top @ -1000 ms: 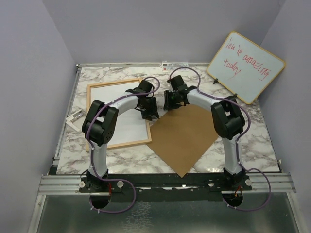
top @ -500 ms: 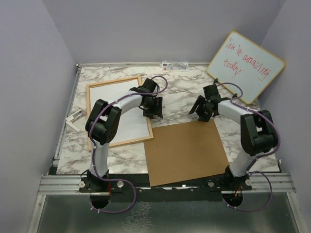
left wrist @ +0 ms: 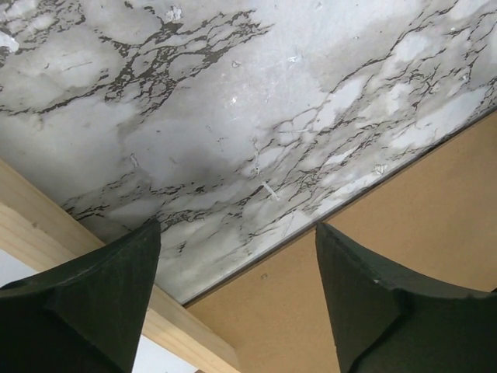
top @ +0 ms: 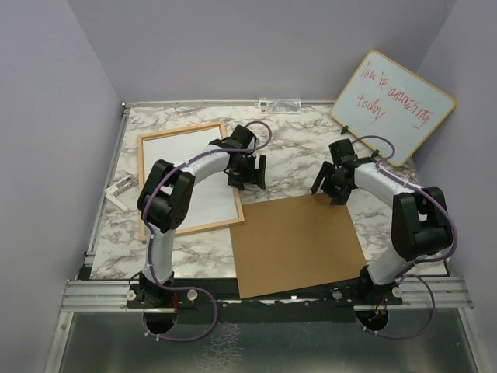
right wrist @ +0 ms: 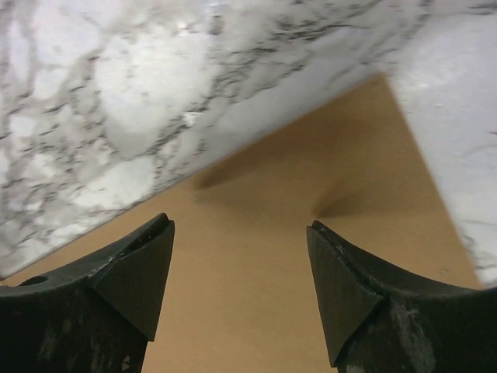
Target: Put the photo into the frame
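Lying flat at 9 o'clock on marble-patterned table (top: pixel 299 144): rectangular light-wood frame (top: pixel 182 130). White sheet (top: pixel 167 155) fills it, possibly photo face-down; cannot tell. Left pincer (left wrist: pixel 233 241) spread, empty, over table strip between frame and plain brown backing board (top: pixel 299 245). Board flat at 5 o'clock, likely set aside to keep frame accessible. Right pincer (right wrist: pixel 239 225) spread, empty, above board's far edge.

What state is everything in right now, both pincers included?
frame: lying flat on the table, white inside.
backing board: flat on the table, out of the frame.
whiteboard: propped at the far right, red writing showing.
left pincer: open, empty.
right pincer: open, empty, over the backing board's corner.
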You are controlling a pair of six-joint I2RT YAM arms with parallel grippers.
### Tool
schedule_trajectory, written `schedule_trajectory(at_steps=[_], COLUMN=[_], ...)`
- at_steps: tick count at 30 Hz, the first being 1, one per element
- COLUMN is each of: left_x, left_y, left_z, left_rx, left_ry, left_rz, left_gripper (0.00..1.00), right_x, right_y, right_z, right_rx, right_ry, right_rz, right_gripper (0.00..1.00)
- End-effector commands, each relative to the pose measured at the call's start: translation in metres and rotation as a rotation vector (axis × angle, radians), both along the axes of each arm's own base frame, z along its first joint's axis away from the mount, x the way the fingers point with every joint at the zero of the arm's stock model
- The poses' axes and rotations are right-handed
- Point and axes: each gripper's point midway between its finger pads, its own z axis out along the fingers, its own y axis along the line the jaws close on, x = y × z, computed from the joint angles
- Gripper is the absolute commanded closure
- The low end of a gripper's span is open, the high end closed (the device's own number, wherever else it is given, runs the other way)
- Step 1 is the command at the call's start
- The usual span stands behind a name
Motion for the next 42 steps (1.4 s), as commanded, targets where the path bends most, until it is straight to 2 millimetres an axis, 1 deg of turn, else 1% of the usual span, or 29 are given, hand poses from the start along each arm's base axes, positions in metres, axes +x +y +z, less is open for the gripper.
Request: schedule_trajectory(at_steps=[1,3,4,6,8,10,11,13,16,18,19,20,22,26,29,34,38,42], left_x=[-0.006,-0.018,-0.028,-0.048,-0.076,-0.104,-0.117,-0.139,-0.167,-0.18,-0.185,-0.19,-0.193,-0.192,-0.191,-0.186,-0.17,-0.149], left_y=[0.002,0.006,0.01,0.026,0.042,0.052,0.055,0.062,0.065,0.067,0.065,0.062,0.052,0.032,0.02,-0.009,-0.032,-0.06], left_z=[0.028,0.037,0.039,0.037,0.03,0.027,0.029,0.027,0.023,0.018,0.016,0.012,0.006,0.0,-0.007,-0.003,0.007,0.014], left_rx=[0.026,0.049,0.076,0.153,0.206,0.219,0.211,0.212,0.199,0.184,0.158,0.128,0.061,-0.046,-0.086,-0.202,-0.272,-0.33], left_ry=[-0.042,-0.044,-0.037,-0.018,0.029,0.069,0.075,0.088,0.107,0.123,0.138,0.147,0.16,0.165,0.186,0.203,0.169,0.142], left_rz=[0.029,0.037,0.04,0.065,0.074,0.078,0.078,0.08,0.072,0.081,0.087,0.088,0.091,0.052,0.018,-0.049,-0.098,-0.127], left_gripper=[0.13,0.09,0.07,0.02,0.01,0.01,0.01,0.01,0.01,0.01,0.01,0.01,0.01,0.01,0.01,0.01,0.01,0.01], right_x=[-0.012,-0.009,-0.006,0.0,0.007,0.013,0.016,0.019,0.017,0.014,0.013,0.013,0.008,0.0,-0.004,-0.01,-0.013,-0.012], right_y=[-0.044,-0.06,-0.066,-0.079,-0.091,-0.102,-0.106,-0.111,-0.115,-0.115,-0.109,-0.109,-0.105,-0.092,-0.094,-0.1,-0.11,-0.117], right_z=[-0.004,-0.004,-0.003,-0.001,0.0,0.002,0.002,0.001,-0.008,-0.013,-0.015,-0.018,-0.023,-0.031,-0.036,-0.04,-0.046,-0.053], right_rx=[-0.223,-0.28,-0.293,-0.306,-0.307,-0.303,-0.3,-0.291,-0.261,-0.231,-0.202,-0.172,-0.122,-0.002,0.045,0.046,0.038,0.09], right_ry=[0.044,0.033,0.025,0.016,0.003,-0.014,-0.02,-0.021,0.006,0.016,0.015,0.014,0.022,0.006,0.0,0.009,0.029,0.027], right_rz=[-0.088,-0.13,-0.145,-0.185,-0.223,-0.26,-0.273,-0.287,-0.3,-0.299,-0.281,-0.278,-0.266,-0.246,-0.268,-0.293,-0.327,-0.37], right_gripper=[0.24,0.2,0.19,0.17,0.16,0.15,0.14,0.12,0.11,0.11,0.1,0.1,0.1,0.1,0.1,0.1,0.1,0.1])
